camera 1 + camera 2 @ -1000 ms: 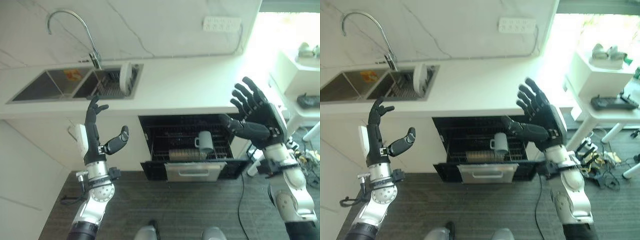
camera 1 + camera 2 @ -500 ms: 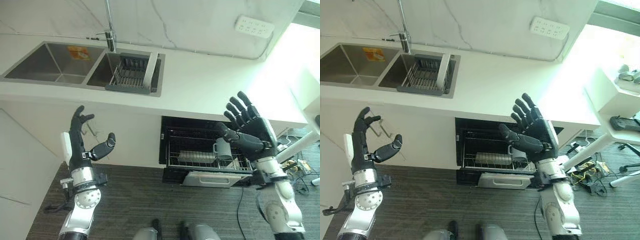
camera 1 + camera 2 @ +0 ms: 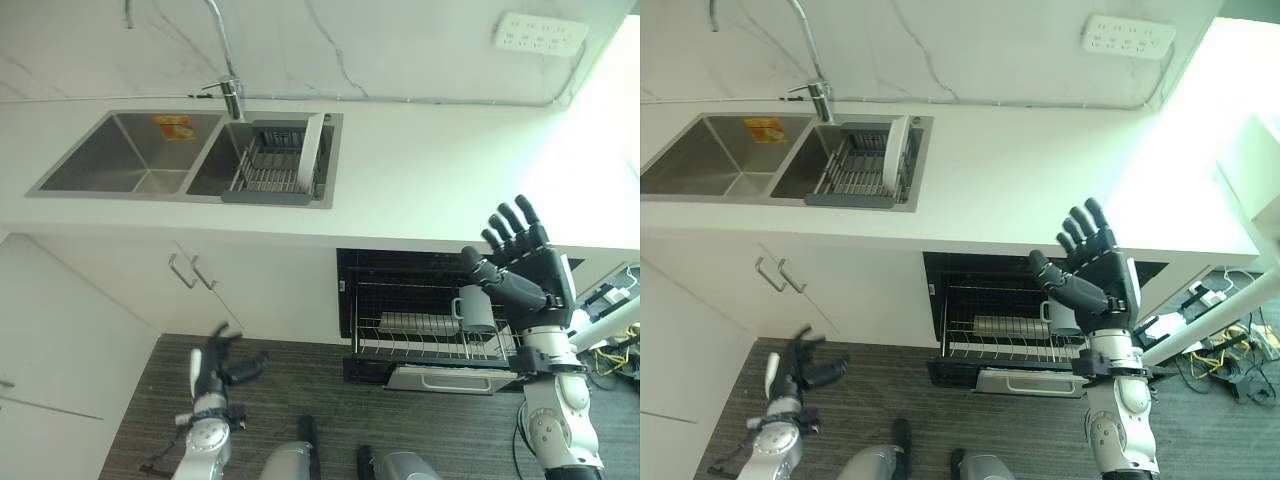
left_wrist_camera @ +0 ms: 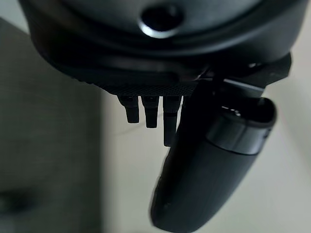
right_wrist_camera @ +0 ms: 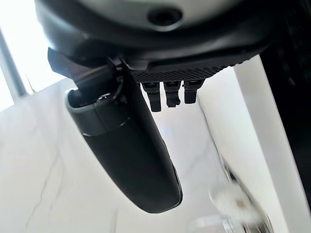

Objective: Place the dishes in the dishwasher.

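Note:
A white plate (image 3: 314, 150) stands on edge in the wire drying rack (image 3: 268, 165) in the sink's right basin. Under the counter the dishwasher (image 3: 400, 275) is open with its wire basket (image 3: 430, 340) pulled out. The basket holds a grey mug (image 3: 478, 310) and a flat grey dish (image 3: 405, 322). My right hand (image 3: 520, 270) is raised in front of the basket's right end, open with fingers spread, holding nothing; its thumb (image 5: 131, 155) juts out in its wrist view. My left hand (image 3: 218, 368) hangs low over the floor, open and empty; its wrist view shows the thumb (image 4: 209, 170).
A double steel sink (image 3: 130, 160) with a curved tap (image 3: 232, 95) sits in the white counter (image 3: 440, 170). White cabinet doors (image 3: 200, 290) with handles are left of the dishwasher. A wall socket (image 3: 540, 35) is at the upper right. Dark floor (image 3: 300, 390) lies below.
The camera has shifted, so the whole scene sits differently. My left hand has dropped from beside the cabinet front to low over the floor. My right hand stays open before the dishwasher.

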Tool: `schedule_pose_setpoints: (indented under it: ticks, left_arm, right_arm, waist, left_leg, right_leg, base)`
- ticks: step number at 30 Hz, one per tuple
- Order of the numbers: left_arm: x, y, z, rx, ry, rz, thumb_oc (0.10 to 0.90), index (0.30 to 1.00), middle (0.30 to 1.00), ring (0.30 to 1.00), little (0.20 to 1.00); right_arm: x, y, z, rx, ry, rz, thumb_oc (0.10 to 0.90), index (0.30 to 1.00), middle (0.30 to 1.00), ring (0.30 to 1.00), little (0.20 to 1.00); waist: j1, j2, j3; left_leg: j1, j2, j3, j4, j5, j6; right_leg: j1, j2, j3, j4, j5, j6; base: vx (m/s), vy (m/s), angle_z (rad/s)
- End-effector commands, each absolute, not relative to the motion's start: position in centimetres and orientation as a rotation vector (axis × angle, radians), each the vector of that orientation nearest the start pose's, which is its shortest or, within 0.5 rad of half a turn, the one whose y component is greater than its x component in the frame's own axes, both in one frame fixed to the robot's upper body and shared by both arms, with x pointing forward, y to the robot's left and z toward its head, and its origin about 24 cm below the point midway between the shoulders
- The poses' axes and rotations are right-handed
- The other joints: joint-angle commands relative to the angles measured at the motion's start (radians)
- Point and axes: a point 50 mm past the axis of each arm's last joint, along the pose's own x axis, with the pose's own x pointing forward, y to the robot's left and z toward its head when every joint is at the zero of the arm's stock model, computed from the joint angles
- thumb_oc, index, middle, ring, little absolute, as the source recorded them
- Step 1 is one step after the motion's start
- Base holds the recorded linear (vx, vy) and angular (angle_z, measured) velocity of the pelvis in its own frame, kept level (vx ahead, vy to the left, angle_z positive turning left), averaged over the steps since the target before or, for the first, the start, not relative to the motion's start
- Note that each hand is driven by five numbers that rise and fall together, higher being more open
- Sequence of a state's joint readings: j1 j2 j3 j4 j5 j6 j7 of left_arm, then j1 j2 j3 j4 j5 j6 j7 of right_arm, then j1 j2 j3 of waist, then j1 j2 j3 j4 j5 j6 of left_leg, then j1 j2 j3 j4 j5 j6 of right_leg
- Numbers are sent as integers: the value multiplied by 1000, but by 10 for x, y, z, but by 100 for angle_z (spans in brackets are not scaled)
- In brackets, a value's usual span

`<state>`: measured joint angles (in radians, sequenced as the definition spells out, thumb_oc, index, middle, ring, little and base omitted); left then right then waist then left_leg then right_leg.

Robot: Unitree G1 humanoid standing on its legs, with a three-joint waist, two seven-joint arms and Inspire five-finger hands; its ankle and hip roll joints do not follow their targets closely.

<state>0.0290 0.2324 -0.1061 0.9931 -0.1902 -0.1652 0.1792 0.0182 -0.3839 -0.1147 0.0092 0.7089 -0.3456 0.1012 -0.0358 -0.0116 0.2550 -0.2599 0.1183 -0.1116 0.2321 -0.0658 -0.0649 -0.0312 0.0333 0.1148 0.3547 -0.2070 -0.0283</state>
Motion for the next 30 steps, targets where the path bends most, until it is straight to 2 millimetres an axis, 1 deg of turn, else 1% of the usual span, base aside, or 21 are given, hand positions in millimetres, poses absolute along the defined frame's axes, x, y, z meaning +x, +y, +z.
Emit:
schedule_pose_setpoints:
  ticks: [1, 2, 3, 4, 6, 7, 9, 10, 11, 12, 13, 14, 15, 16, 18, 19, 20, 22, 26, 28, 30]
  left_arm:
    - [127, 233, -140, 56, 970, 143, 800, 900, 900, 900, 900]
    - [118, 229, -147, 26, 1033, 122, 800, 900, 900, 900, 900]
    - [97, 222, -157, -18, 1164, 94, 800, 900, 900, 900, 900]
    - [83, 219, -163, -45, 1242, 79, 800, 900, 900, 900, 900]
    - [64, 211, -169, -98, 1335, 22, 800, 900, 900, 900, 900]
    - [62, 210, -170, -113, 1338, 32, 800, 900, 900, 900, 900]
    - [64, 214, -170, -226, 1332, 133, 800, 900, 900, 900, 900]
    - [64, 217, -169, -221, 1324, 136, 800, 900, 900, 900, 900]
    - [66, 222, -168, -224, 1308, 160, 800, 900, 900, 900, 900]
    - [67, 223, -167, -232, 1304, 164, 800, 900, 900, 900, 900]
    - [69, 224, -166, -274, 1296, 182, 800, 900, 900, 900, 900]
    - [71, 225, -166, -295, 1292, 199, 800, 900, 900, 900, 900]
    - [72, 225, -166, -309, 1300, 209, 800, 900, 900, 900, 900]
    - [70, 224, -166, -315, 1303, 210, 800, 900, 900, 900, 900]
    - [54, 220, -170, -351, 1318, 237, 800, 900, 900, 900, 900]
    - [52, 220, -170, -351, 1319, 246, 800, 900, 900, 900, 900]
    - [50, 220, -171, -345, 1321, 258, 800, 900, 900, 900, 900]
    - [43, 219, -171, -376, 1328, 278, 800, 900, 900, 900, 900]
    - [38, 219, -172, -374, 1336, 304, 800, 900, 900, 900, 900]
    - [41, 222, -171, -349, 1311, 332, 800, 900, 900, 900, 900]
    - [44, 226, -170, -331, 1271, 392, 800, 900, 900, 900, 900]
  right_arm:
    - [235, -262, 178, 198, -798, -77, 800, 900, 900, 900, 900]
    - [234, -264, 181, 193, -807, -91, 800, 900, 900, 900, 900]
    - [232, -268, 185, 187, -825, -142, 800, 900, 900, 900, 900]
    - [230, -273, 188, 212, -837, -183, 800, 900, 900, 900, 900]
    - [227, -280, 193, 277, -863, -252, 800, 900, 900, 900, 900]
    - [225, -282, 194, 284, -868, -263, 800, 900, 900, 900, 900]
    - [225, -277, 195, 286, -870, -243, 800, 900, 900, 900, 900]
    - [226, -271, 194, 264, -876, -229, 800, 900, 900, 900, 900]
    - [228, -265, 196, 264, -880, -215, 800, 900, 900, 900, 900]
    - [228, -264, 196, 268, -880, -211, 800, 900, 900, 900, 900]
    - [231, -261, 197, 283, -876, -204, 800, 900, 900, 900, 900]
    - [233, -259, 197, 294, -875, -202, 800, 900, 900, 900, 900]
    - [235, -259, 200, 295, -884, -199, 800, 900, 900, 900, 900]
    - [234, -259, 201, 287, -888, -198, 800, 900, 900, 900, 900]
    - [238, -256, 209, 264, -892, -154, 800, 900, 900, 900, 900]
    - [239, -256, 210, 265, -889, -147, 800, 900, 900, 900, 900]
    - [239, -256, 210, 273, -881, -141, 800, 900, 900, 900, 900]
    - [244, -253, 207, 302, -845, -82, 800, 900, 900, 900, 900]
    - [251, -240, 196, 256, -733, 50, 800, 900, 900, 900, 900]
    - [252, -233, 190, 222, -696, 110, 800, 900, 900, 900, 900]
    - [252, -231, 187, 211, -681, 141, 800, 900, 900, 900, 900]
  waist:
    - [-9, 14, -47]
    - [-11, 16, -48]
    - [-12, 19, -55]
    - [-11, 21, -59]
    - [-16, 24, -64]
    - [-18, 26, -66]
    - [-15, 31, -79]
    - [-7, 31, -80]
    - [13, 32, -78]
    - [16, 32, -77]
    - [26, 34, -74]
    - [30, 36, -71]
    - [33, 29, -67]
    - [36, 26, -66]
    - [60, 15, -61]
    - [61, 17, -60]
    - [56, 13, -54]
    - [59, 16, -54]
    - [47, 14, -57]
    - [38, 3, -52]
    - [42, -15, -35]
  left_leg:
    - [-17, 53, 106, 68, 8, 0]
    - [-11, 57, 120, 68, 0, 0]
    - [-1, 45, 114, 68, -13, 2]
    - [12, 24, 95, 68, -29, 8]
    - [45, -7, 76, 68, -68, 22]
    - [54, -13, 74, 68, -77, 26]
    - [84, -57, 82, 68, -117, 62]
    - [90, -70, 98, 68, -130, 81]
    - [97, -62, 139, 68, -139, 90]
    - [98, -60, 147, 68, -140, 91]
    - [100, -51, 174, 68, -146, 97]
    - [95, -49, 182, 68, -150, 103]
    - [83, -66, 192, 68, -148, 100]
    - [82, -72, 198, 68, -146, 98]
    - [82, -79, 246, 68, -138, 84]
    - [81, -81, 247, 68, -134, 84]
    - [77, -92, 240, 68, -131, 85]
    - [69, -89, 250, 68, -116, 74]
    - [78, -96, 264, 68, -116, 77]
    - [113, -100, 283, 68, -130, 82]
    - [142, -124, 282, 68, -119, 81]
  right_leg:
    - [90, -61, -67, -55, -74, 91]
    - [96, -71, -70, -55, -79, 96]
    - [101, -92, -71, -55, -77, 109]
    - [98, -105, -67, -55, -71, 118]
    - [84, -126, -72, -55, -55, 128]
    - [80, -132, -76, -55, -51, 130]
    - [52, -175, -109, -55, -8, 157]
    - [33, -200, -142, -55, 41, 175]
    - [28, -220, -218, -55, 68, 187]
    - [28, -222, -232, -55, 72, 188]
    - [29, -218, -276, -55, 85, 190]
    - [26, -195, -287, -55, 75, 183]
    - [3, -115, -306, -55, 40, 148]
    - [-3, -103, -317, -55, 33, 140]
    - [-18, -111, -385, -55, -5, 119]
    - [-24, -107, -373, -55, -4, 117]
    - [-33, -86, -338, -55, -14, 110]
    - [-38, -94, -352, -55, -17, 104]
    - [-58, -89, -330, -55, -19, 95]
    - [-56, -97, -329, -55, -21, 89]
    - [-43, -110, -319, -55, -14, 84]
  base:
    - [177, 393, -87]
    - [200, 465, -57]
    - [188, 423, -30]
    - [186, 414, -26]
    - [147, 330, -35]
    - [137, 358, -49]
    - [79, 386, -38]
    - [0, 325, -26]
    - [-25, 181, -39]
    - [-59, 104, -52]
    - [-73, 62, -69]
    - [-107, 109, -95]
    - [-84, 91, -85]
    - [-64, 104, -72]
    - [-43, 56, -57]
    - [-25, -8, -57]
    - [-9, -21, -56]
    - [-16, -4, -30]
    - [-9, -39, -45]
    - [-3, -58, -11]
    - [33, -68, 13]
